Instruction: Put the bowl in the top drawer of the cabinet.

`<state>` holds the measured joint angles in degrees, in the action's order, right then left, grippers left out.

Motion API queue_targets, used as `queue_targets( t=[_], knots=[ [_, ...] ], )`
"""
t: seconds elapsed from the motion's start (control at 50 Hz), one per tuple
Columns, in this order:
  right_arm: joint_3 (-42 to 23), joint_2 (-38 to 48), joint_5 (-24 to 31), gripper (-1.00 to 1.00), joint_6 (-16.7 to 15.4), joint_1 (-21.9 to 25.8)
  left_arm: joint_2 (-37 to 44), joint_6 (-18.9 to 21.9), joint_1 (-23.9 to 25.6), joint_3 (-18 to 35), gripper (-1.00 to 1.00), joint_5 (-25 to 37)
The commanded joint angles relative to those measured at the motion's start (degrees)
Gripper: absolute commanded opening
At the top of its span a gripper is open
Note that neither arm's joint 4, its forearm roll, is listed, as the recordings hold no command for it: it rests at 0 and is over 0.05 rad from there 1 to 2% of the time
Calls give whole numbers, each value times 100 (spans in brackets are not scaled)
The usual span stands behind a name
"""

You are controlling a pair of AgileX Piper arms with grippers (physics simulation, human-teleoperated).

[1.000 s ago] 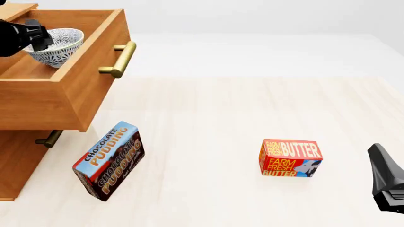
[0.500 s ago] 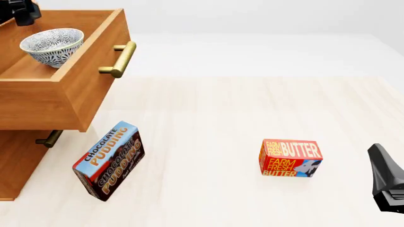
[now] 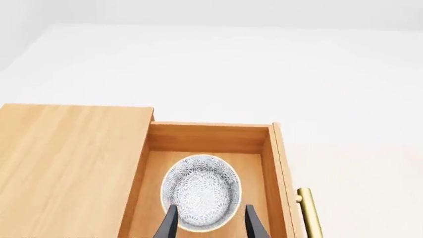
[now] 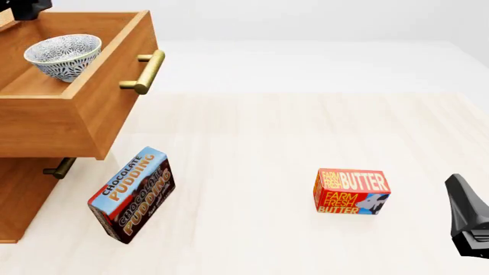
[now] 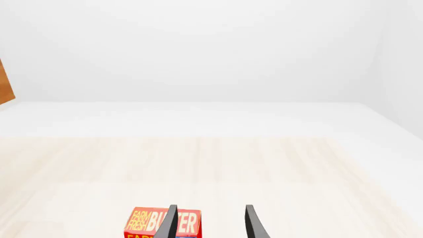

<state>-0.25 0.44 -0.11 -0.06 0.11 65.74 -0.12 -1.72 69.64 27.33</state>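
The patterned white bowl (image 4: 63, 55) rests upright inside the pulled-out top drawer (image 4: 91, 109) of the wooden cabinet (image 4: 19, 195). From the left wrist view the bowl (image 3: 200, 191) lies on the drawer floor (image 3: 252, 173), with my left gripper (image 3: 208, 225) open above it and holding nothing. Only a dark bit of that arm (image 4: 27, 7) shows at the front view's top left corner. My right gripper (image 5: 210, 223) is open and empty, low at the table's right side (image 4: 468, 220).
A chocolate pudding box (image 4: 131, 195) stands tilted just in front of the cabinet, under the open drawer. A red butter box (image 4: 351, 191) sits mid-table, left of the right gripper. The lower drawer's brass handle (image 4: 59, 168) pokes out beneath the top drawer.
My left gripper let go of the bowl and rose up and back out of the drawer. The bowl stays in the drawer. The right arm has not moved.
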Motion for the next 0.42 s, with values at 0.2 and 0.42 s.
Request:
queue_targets(
  t=[0.2,0.42],
  knots=[
    [0,0,0,100,0,1,-395,150,193,-165,100,252],
    [0,0,0,100,0,1,-651,271,511,-197,100,375]
  ],
)
